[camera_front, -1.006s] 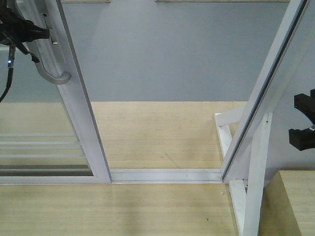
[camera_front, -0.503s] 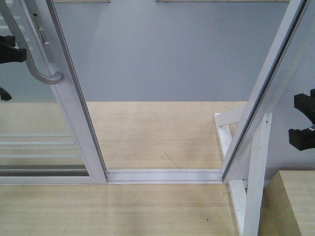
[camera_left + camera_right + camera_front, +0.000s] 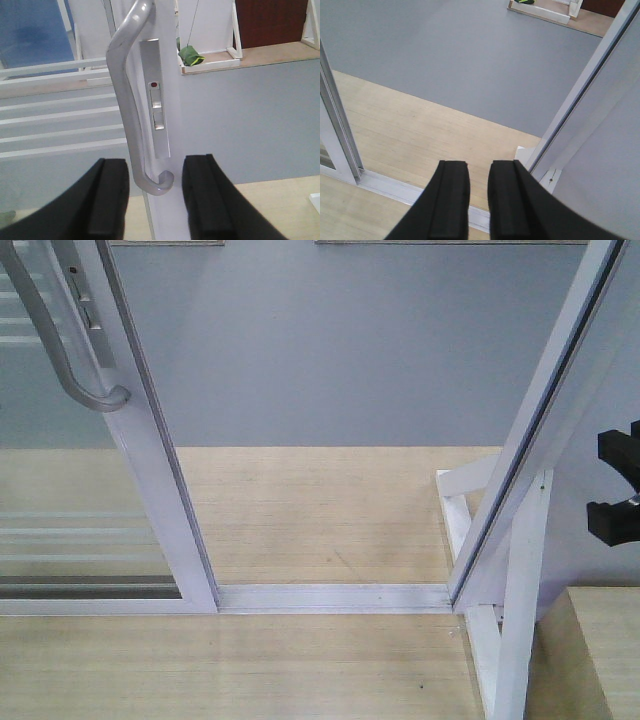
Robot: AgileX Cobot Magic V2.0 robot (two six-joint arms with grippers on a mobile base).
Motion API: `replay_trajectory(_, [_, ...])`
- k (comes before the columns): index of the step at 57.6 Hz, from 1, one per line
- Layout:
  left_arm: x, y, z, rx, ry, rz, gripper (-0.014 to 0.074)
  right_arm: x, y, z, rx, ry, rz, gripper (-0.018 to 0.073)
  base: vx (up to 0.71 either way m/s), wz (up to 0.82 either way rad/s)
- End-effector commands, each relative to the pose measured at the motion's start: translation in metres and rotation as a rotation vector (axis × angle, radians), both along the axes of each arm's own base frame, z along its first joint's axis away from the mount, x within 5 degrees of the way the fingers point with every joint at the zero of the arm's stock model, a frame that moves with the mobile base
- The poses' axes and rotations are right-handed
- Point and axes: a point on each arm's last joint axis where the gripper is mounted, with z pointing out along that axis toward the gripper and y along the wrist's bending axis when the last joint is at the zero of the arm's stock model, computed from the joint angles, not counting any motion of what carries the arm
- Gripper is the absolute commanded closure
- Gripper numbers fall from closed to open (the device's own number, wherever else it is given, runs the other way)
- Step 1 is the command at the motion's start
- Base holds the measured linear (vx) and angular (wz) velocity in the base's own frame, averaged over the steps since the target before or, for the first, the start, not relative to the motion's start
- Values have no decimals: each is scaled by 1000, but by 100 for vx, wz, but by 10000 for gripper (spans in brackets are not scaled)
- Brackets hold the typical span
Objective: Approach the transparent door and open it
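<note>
The transparent door point(image 3: 150, 470) stands at the left in the front view, slid aside, glass crossed by thin white bars. Its curved silver handle point(image 3: 62, 340) sits on the white stile. In the left wrist view the handle point(image 3: 127, 110) is straight ahead, and my left gripper point(image 3: 156, 197) is open, short of it. The handle's lower hook shows between the two black fingers point(image 3: 107, 200) without touching them. My left gripper is out of the front view. My right gripper point(image 3: 479, 200) hangs over the floor track with a narrow gap and nothing held; it also shows as the right gripper point(image 3: 615, 485) at the right edge.
The floor track point(image 3: 335, 597) crosses the opening. A slanted white frame post point(image 3: 540, 430) with braces point(image 3: 500, 640) borders the right side. A light wooden block point(image 3: 600, 650) sits at the bottom right. Grey floor point(image 3: 340, 340) lies beyond the opening.
The door slid slightly left, then stopped. My left gripper rose and moved out of the front view. The right gripper has not moved.
</note>
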Motion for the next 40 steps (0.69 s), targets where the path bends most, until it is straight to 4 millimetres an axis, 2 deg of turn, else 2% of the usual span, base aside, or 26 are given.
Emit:
replay_trajectory(1, [-1, -2, 17, -17, -107, -13, 206, 2, 1, 16, 12, -105, 16, 327, 0, 0])
replay_trajectory(13, [-4, -2, 16, -14, -111, -14, 206, 2, 1, 16, 12, -105, 16, 327, 0, 0])
replay_trajectory(24, [-39, 0, 9, -94, -223, 2, 252, 2, 1, 16, 11, -105, 16, 327, 0, 0])
replay_trajectory(31, [-66, 2, -6, -58, -300, 9, 336, 2, 1, 16, 11, -105, 16, 327, 0, 0])
replay_trajectory(40, [-99, 0, -30, -3, -351, -17, 536, 2, 1, 16, 11, -105, 16, 327, 0, 0])
